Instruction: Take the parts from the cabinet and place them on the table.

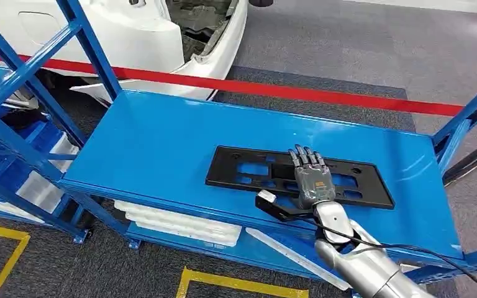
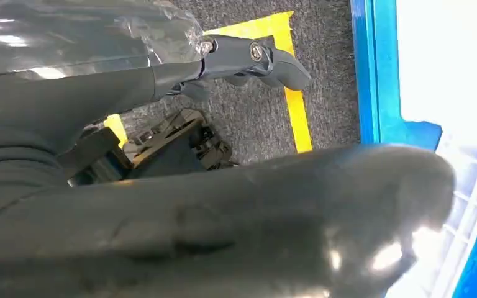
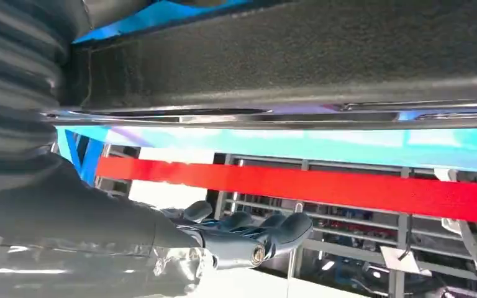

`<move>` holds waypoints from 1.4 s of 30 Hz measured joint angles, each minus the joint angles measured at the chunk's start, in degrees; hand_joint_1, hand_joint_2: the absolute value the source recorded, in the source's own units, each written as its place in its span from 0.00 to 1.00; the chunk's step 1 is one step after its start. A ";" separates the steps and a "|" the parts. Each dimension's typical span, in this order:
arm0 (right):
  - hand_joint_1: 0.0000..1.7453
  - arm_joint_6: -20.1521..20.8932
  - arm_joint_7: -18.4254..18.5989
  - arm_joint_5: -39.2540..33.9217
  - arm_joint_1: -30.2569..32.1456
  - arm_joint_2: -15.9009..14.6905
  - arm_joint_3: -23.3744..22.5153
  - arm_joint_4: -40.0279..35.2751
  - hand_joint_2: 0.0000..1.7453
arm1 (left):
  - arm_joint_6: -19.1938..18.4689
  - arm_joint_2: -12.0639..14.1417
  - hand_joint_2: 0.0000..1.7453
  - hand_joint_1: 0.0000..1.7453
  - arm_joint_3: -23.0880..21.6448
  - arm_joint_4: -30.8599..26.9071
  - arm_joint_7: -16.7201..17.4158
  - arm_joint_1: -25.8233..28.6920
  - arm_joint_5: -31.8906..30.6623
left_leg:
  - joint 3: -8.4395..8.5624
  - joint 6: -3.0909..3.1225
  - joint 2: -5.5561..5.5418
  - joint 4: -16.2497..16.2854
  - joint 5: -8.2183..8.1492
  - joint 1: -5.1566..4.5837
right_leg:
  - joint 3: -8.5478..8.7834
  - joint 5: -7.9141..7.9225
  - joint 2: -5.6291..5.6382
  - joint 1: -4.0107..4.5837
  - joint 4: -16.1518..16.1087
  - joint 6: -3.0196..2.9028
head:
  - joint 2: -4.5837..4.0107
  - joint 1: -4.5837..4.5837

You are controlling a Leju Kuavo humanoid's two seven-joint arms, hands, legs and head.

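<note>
While the robot faces the rack, this is the layout:
car: white body [image 1: 130,31], far left behind the red tape [image 1: 323,94].
rack: blue cabinet frame [image 1: 12,81]; top shelf [image 1: 161,143] spans the middle; white trays [image 1: 180,225] sit on the lower level.
part: black flat plate [image 1: 242,169] with cut-outs, lying flat on the top shelf, right of centre, near the front edge.
right hand: [image 1: 310,177] laid palm down on the part, fingers stretched out flat toward the far side, not wrapped around it; the wrist view shows its fingers [image 3: 273,230] above the part's dark edge [image 3: 286,62].
left hand: [image 2: 248,59] hangs over grey carpet and yellow floor tape [image 2: 298,112], fingers loosely bent, holding nothing.
</note>
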 joint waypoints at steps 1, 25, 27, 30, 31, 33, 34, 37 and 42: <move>0.00 -0.13 -0.04 0.00 -0.02 0.02 0.00 0.20 1.00 | 0.00 0.00 0.00 0.00 0.00 0.00 0.00 0.00 0.00 | 0.03 0.00 0.00 0.00 0.00 0.00 | 0.03 0.00 0.00 0.00 0.00 0.00 | 0.00 0.00; 1.00 -5.49 -2.25 -4.41 0.03 0.55 -0.04 5.20 1.00 | 0.00 0.00 0.00 0.00 0.00 0.00 -0.37 0.00 0.39 | 0.48 0.07 0.02 0.01 -0.05 0.00 | 0.49 0.00 0.01 0.00 -0.06 0.02 | 0.00 -0.07; 1.00 -6.62 -2.19 -4.76 0.11 0.55 -0.13 5.20 1.00 | -0.02 0.02 0.00 0.00 0.00 0.00 -0.42 0.02 0.48 | 0.48 0.07 0.01 0.01 -0.05 0.00 | 0.49 0.00 0.01 0.00 -0.06 0.02 | 0.00 -0.07; 1.00 -8.59 -1.86 -4.20 0.64 0.44 -0.46 5.01 1.00 | -0.07 0.00 0.00 0.00 0.00 0.00 -0.42 0.02 0.55 | 0.47 0.07 0.01 0.01 -0.05 0.00 | 0.49 0.00 0.01 0.00 -0.07 0.02 | 0.00 -0.09; 1.00 -9.25 -1.77 -3.82 0.95 0.39 -0.70 4.68 1.00 | -0.07 0.00 0.00 0.00 0.00 0.00 -0.42 0.03 0.57 | 0.46 0.07 0.01 0.02 -0.05 0.00 | 0.49 0.00 0.01 0.00 -0.07 0.02 | 0.00 -0.07; 1.00 -9.90 -1.68 -3.45 1.28 0.33 -1.16 4.11 1.00 | -0.07 0.00 0.00 0.00 0.00 0.00 -0.42 0.05 0.59 | 0.46 0.07 0.02 0.01 -0.06 0.00 | 0.48 0.00 0.01 0.00 -0.07 0.02 | 0.00 -0.07; 1.00 -9.97 -1.66 -3.45 1.35 0.31 -1.29 3.96 1.00 | -0.07 0.00 0.00 0.00 0.00 0.00 -0.42 0.04 0.59 | 0.47 0.08 0.02 0.01 -0.06 0.00 | 0.48 0.00 0.01 0.00 -0.07 0.02 | 0.00 -0.09; 1.00 -10.87 -1.51 -2.66 1.98 0.24 -2.03 3.10 1.00 | -0.07 0.00 0.00 0.00 0.00 0.00 -0.42 0.10 0.68 | 0.45 0.08 0.01 0.02 -0.06 0.00 | 0.48 0.00 0.01 0.00 -0.08 0.02 | 0.00 -0.07; 1.00 -15.56 -1.03 0.81 3.87 0.18 -4.26 -1.11 1.00 | 0.17 0.00 0.00 0.00 0.00 0.00 -0.42 0.31 0.96 | 0.43 0.09 0.01 0.02 -0.07 0.00 | 0.46 -0.01 0.00 0.00 -0.08 0.02 | 0.00 -0.07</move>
